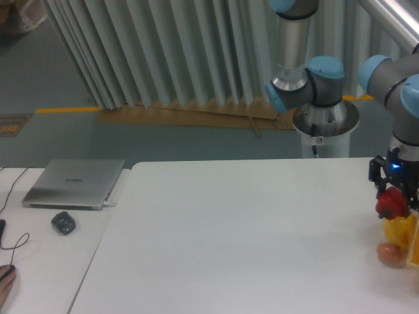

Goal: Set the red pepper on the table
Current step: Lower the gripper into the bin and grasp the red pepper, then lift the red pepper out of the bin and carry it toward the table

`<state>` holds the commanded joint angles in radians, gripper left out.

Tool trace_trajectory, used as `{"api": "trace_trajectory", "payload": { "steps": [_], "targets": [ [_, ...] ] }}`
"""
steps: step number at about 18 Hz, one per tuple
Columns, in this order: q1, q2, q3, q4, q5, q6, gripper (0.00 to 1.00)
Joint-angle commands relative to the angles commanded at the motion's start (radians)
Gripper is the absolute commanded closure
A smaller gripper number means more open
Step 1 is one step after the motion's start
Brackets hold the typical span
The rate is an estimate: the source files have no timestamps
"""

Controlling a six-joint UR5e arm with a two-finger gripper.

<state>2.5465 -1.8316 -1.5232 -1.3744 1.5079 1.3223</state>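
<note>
The red pepper [391, 203] hangs in the air at the far right, above the white table [249, 235]. My gripper [393, 199] is shut on the red pepper, its dark fingers on either side of it. Directly below and behind the pepper sits a yellow pepper [399, 229]. A small pinkish-orange fruit [391, 254] lies on the table in front of that.
A yellow container edge [414, 252] shows at the right border. A silver laptop [75, 183], a dark mouse [63, 223] and cables lie on the side desk at left. The robot base [324, 127] stands behind the table's far edge.
</note>
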Motion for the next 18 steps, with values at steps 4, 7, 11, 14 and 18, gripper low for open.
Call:
{"api": "trace_trajectory", "payload": {
  "steps": [4,7,11,14,18],
  "targets": [
    [-0.040,-0.003,0.003,0.000,0.026,0.083,0.37],
    [-0.075,-0.008,0.008,0.000,0.069,0.120,0.37],
    [-0.132,-0.028,0.017,0.003,0.164,0.135,0.37],
    [-0.161,-0.044,0.028,0.003,0.192,0.138,0.37],
    [-0.204,-0.089,0.052,0.008,0.193,0.124,0.36]
  ]
}}
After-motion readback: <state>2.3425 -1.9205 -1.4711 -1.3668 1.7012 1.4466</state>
